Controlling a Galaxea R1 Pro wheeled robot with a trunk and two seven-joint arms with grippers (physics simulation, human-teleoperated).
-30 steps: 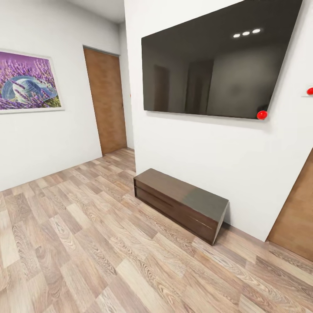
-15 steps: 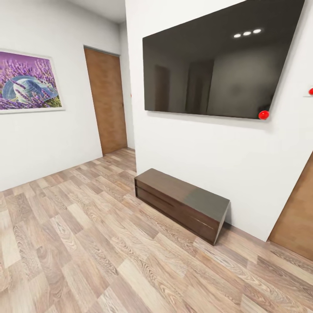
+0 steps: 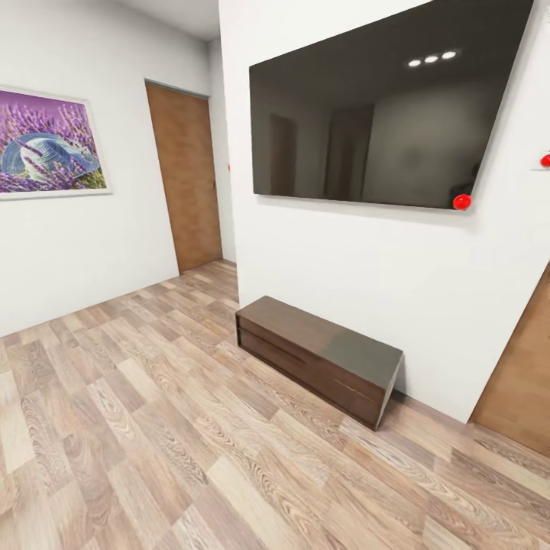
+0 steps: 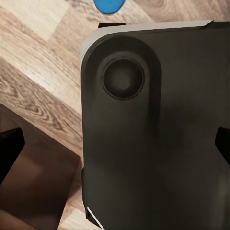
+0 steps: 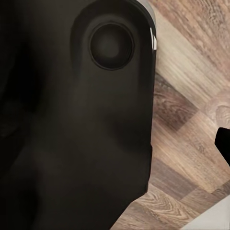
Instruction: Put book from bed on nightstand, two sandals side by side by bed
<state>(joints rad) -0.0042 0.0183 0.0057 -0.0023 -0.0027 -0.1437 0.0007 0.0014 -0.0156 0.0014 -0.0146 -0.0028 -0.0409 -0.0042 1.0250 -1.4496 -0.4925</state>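
— Head view: white wall (image 3: 344, 283), large dark screen (image 3: 374, 107) mounted above a long low dark bench (image 3: 321, 355); lavender picture (image 3: 50, 143) at left, wooden door (image 3: 187, 179) beyond, plank floor (image 3: 130, 428) throughout.

— Left wrist view: dark robot body (image 4: 153, 134) close up, and past it a bright blue, partly cut-off shape, seemingly a sandal (image 4: 109, 5), lying on the wood floor, apart from the dark fingertips (image 4: 9, 148) at the picture's edges.

— Pincer state?

— Left: tips wide apart, released, holding nothing. Right: one dark tip (image 5: 224, 143) at the edge, cannot tell.
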